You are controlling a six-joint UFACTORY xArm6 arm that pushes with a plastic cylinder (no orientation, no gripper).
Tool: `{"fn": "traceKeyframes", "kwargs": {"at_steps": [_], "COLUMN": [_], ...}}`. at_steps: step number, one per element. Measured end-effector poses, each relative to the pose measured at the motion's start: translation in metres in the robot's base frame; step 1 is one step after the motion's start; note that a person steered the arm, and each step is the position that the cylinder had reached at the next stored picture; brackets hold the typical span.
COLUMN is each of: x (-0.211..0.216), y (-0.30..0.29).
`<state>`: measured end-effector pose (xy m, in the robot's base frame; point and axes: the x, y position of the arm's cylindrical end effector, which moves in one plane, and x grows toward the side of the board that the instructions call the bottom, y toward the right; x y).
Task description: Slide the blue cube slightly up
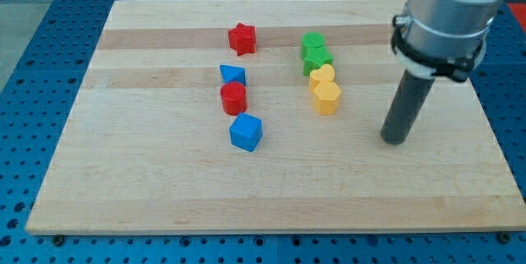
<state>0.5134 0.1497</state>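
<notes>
My tip (395,140) well right of blue cube (246,132) — apart.

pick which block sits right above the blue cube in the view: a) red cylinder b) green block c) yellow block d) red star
a, the red cylinder sits just above the blue cube, close to it, with the blue triangular block above that and the red star higher still; my tip is far off to the view's right of the cube.

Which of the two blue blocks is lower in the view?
The blue cube, below the red cylinder; the other blue block lies above that cylinder.
</notes>
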Motion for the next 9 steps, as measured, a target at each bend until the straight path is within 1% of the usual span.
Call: {"fn": "traceKeyframes", "kwargs": {"at_steps": [1,2,4,5,6,9], "x": [0.014,0.016,0.026,0.041,0.041,0.002], "y": [-0.041,-0.079,-0.144,-0.175,-0.193,-0.186]}}
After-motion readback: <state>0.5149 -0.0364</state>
